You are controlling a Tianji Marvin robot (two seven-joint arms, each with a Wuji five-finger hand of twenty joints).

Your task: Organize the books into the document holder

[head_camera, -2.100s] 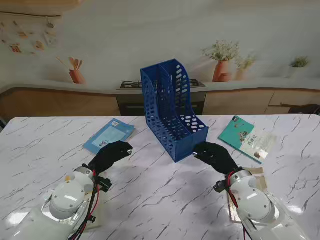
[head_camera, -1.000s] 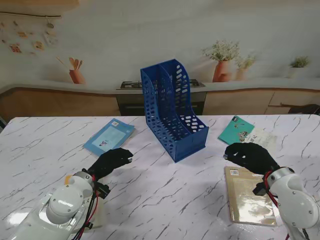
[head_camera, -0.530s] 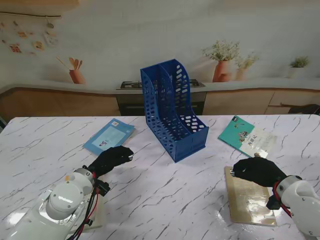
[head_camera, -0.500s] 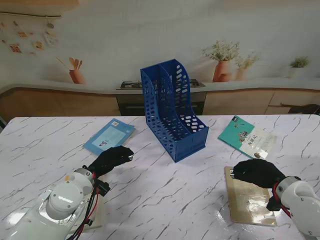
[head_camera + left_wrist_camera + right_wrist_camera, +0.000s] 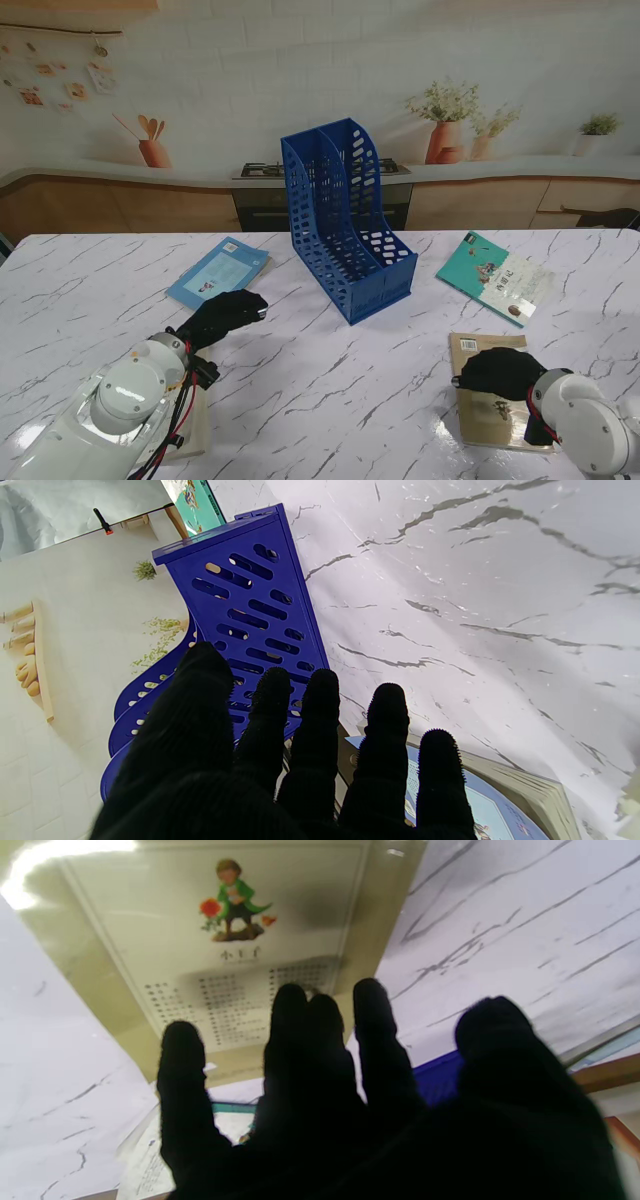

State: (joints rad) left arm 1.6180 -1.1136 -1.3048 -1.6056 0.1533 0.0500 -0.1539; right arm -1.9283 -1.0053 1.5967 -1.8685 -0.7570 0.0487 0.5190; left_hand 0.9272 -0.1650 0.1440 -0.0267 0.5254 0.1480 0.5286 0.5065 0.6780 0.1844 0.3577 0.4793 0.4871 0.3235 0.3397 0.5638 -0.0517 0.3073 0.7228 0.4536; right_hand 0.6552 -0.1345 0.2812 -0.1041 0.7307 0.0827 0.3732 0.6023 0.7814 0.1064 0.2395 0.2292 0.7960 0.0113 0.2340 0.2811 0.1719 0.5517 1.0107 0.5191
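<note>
Right now the right robot hand (image 5: pixel 497 372) sits over the tan book (image 5: pixel 487 347) that lies flat on the desk (image 5: pixel 330 390), close to me on the right side. Its fingers (image 5: pixel 290 1020) are spread and hold nothing; the wrist view shows them stretched out above the cover with the little figure on it, though whether they touch the cover I cannot tell. My guess is that the hand is placed there to pin or slide this book for a pickup, since a flat book gives no edge to grab from above.

On the other side, the left robot hand (image 5: pixel 225 315) hovers just beside the blue book (image 5: pixel 218 272), fingers (image 5: pixel 320 715) apart and empty, pointing toward the blue holder (image 5: pixel 345 225). That holder stands upright in the middle of the desk with its open side facing up and toward me, both slots empty, so no book is filed yet. A teal book (image 5: pixel 495 277) lies flat farther from me on the right, well apart from either hand.
</note>
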